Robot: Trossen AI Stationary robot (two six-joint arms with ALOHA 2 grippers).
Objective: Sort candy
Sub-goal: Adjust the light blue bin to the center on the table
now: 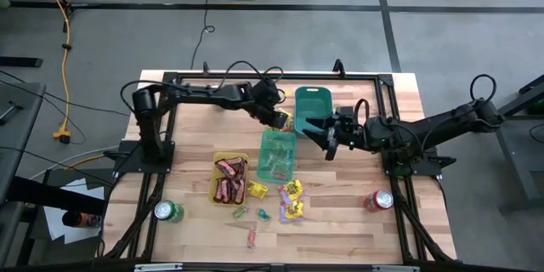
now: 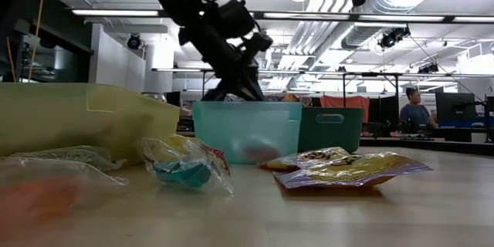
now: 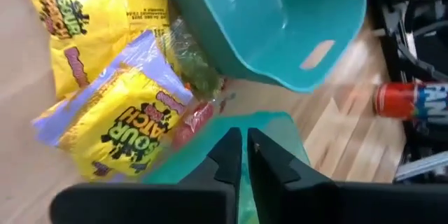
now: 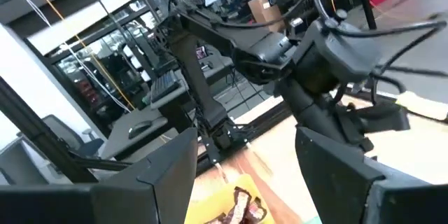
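Both arms matte black, jointed tubes, black cables looped; hand fingers (image 3: 269, 164) flat, angular.

place: lab – open ceiling ducts (image 2: 432, 0) | desks with a seated person (image 2: 417, 110) – concrete floor (image 1: 459, 42)

Red-brown bars (image 1: 229, 179) lie piled well in front of the left claw (image 1: 279, 120), to its left. Yellow packets (image 1: 292, 200) and tiny pastel sweets (image 1: 252, 223) lie scattered flat, farther in front of it.

Bars (image 1: 229, 179) in the left tray (image 1: 216, 163), packets (image 1: 291, 200) beside it, cans (image 1: 168, 212) at either side.
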